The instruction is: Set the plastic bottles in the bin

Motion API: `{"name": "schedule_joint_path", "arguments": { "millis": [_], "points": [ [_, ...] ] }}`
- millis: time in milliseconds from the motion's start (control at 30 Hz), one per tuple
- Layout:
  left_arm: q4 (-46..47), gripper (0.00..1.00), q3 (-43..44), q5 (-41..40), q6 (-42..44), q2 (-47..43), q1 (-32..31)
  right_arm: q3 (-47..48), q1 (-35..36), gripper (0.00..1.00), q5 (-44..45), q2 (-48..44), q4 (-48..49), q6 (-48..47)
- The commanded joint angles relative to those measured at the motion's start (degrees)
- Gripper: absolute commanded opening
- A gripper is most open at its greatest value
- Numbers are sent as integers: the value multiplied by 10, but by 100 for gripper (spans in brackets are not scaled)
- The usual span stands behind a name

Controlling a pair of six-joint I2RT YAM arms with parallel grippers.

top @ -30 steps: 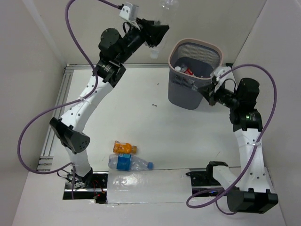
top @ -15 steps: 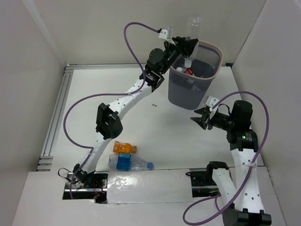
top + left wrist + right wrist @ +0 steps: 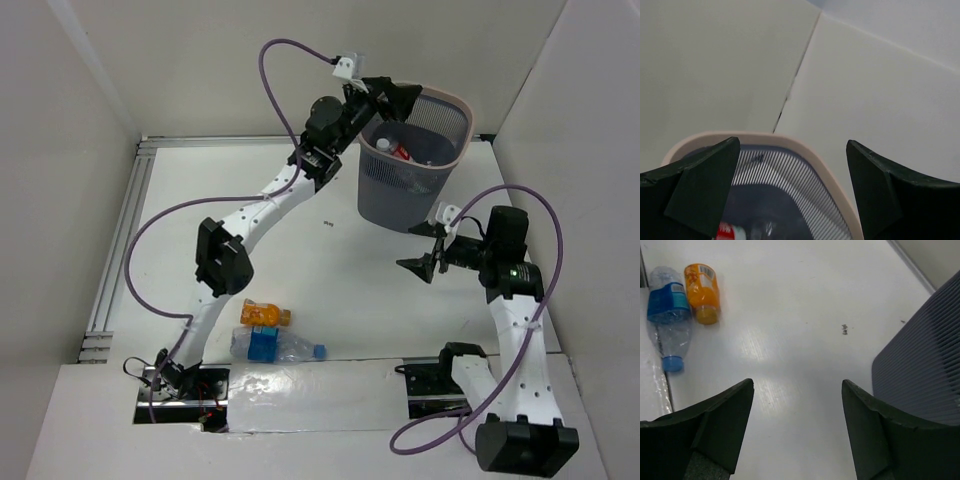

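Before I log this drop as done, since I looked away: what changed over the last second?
The left tool swung right over the bin and opened; its clear bottle is gone from it, apparently dropped in. The right tool backed away from the bin and opened, empty. Bin, orange bottle and blue-label bottle stayed put.

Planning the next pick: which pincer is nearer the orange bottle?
Right. The right pincer faces the orange bottle across the table; the left pincer is far back over the bin.
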Motion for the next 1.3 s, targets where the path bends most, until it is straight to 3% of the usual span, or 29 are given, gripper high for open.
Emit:
{"name": "schedule_joint_path", "arguments": {
  "millis": [0,67,100,133,233,267,333,467,667,900,1267],
  "points": [
    [22,100,-60,60,50,-160,3,12,14,77,-42,36,-22,-25],
    [-22,100,-185,74,109,-243,3,12,68,75,-16,62,-15,-25],
    [-44,100,-232,62,125,-335,3,12,98,71,30,68,-2,-1],
    [-69,100,-333,45,161,-383,3,12,172,71,65,73,15,15],
    [-166,100,-492,-62,184,-571,-5,-9,316,70,204,96,89,94],
    [-189,100,-595,-93,184,-618,-11,-9,331,70,217,115,105,106],
    [-249,100,-728,-150,135,-751,-11,-9,373,70,243,145,152,168],
    [-385,100,-858,-208,24,-928,-34,5,437,78,250,257,221,226],
    [-531,100,-958,-267,-122,-1093,-69,48,541,84,281,398,299,233],
    [-585,100,-951,-274,-124,-1112,-69,110,592,89,314,512,300,226],
    [-574,100,-951,-279,-98,-1148,-69,144,644,87,327,581,302,221]
  ]
}}
